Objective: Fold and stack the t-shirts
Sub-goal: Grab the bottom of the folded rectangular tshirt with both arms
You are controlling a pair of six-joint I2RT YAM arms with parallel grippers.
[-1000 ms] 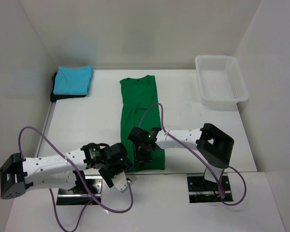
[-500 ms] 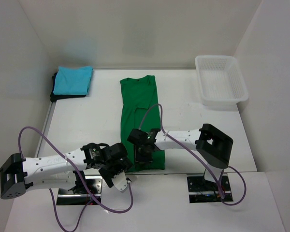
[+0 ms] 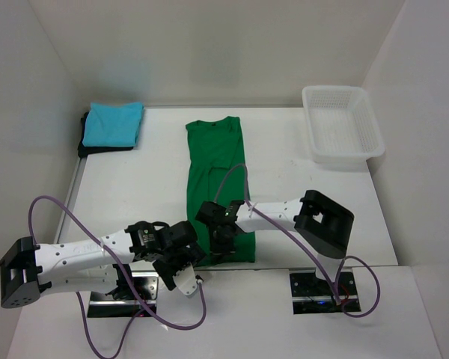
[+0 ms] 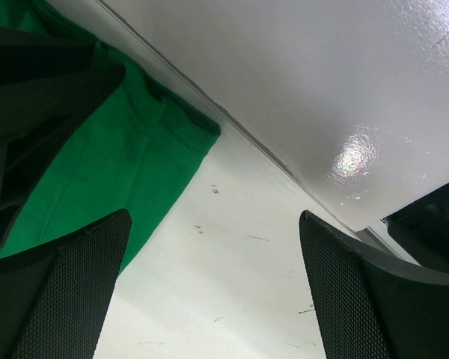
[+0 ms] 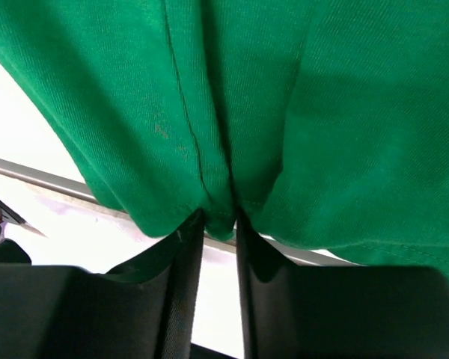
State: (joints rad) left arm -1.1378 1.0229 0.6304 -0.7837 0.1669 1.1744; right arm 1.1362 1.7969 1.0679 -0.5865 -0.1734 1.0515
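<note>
Right jaws around puckered green t-shirt (image 5: 322, 112)

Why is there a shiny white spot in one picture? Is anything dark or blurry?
Left wrist view: the shiny spot is glare bouncing off the glossy white panel. Right wrist view: the green t-shirt is sharp enough to show its weave, with dark shadow in its folds. Top view: the light is even and nothing is blurry.

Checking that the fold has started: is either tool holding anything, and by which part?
The right tool pinches the green shirt at a fold in its bottom hem. The left tool is open and holds nothing.
</note>
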